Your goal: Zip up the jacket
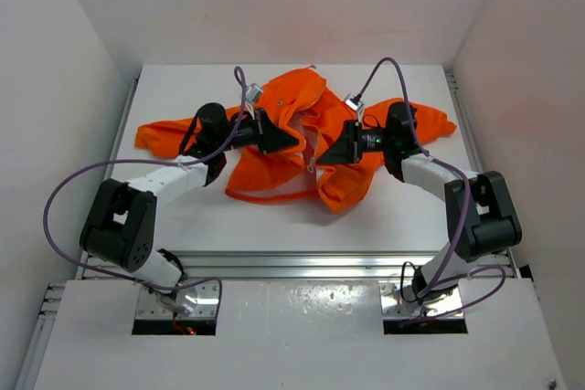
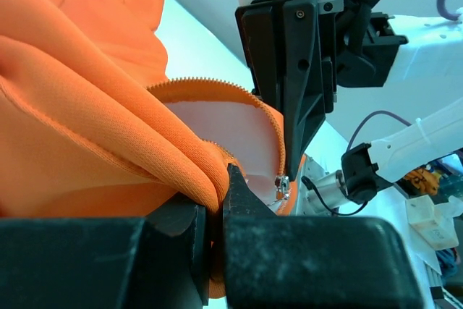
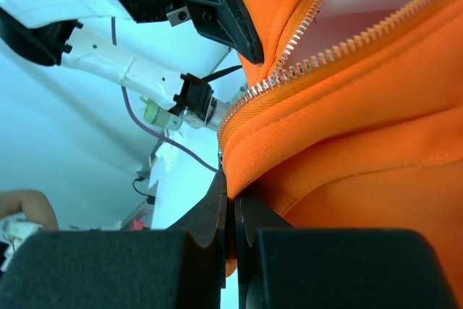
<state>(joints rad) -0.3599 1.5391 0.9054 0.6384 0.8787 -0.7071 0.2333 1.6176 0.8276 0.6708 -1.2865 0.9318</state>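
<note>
A bright orange jacket [image 1: 274, 173] lies crumpled at the middle of a white surface [image 1: 183, 207]. One sleeve spreads out to the left and one to the right. The front is open, and a patch of pale lining [image 2: 224, 124] shows between the two front edges.

Two robot arms reach in from the near edge and meet over the centre of the garment, their tips pointing toward each other and close together.

The left end effector [image 2: 217, 189] is clenched on a thick fold of orange fabric at one front edge. The cloth bunches up out of its black fingers.

The right end effector [image 3: 231, 193] has its fingers pressed tight together, with a thin hemmed edge of the other front panel pinched between them.

The pale zipper [image 3: 325, 52] runs in two separate rows of teeth above that grip. The rows come together toward the lower left of the right wrist view.

In the left wrist view, a small metal pull [image 2: 282, 187] hangs just below the tip of the right arm's fingers.
</note>
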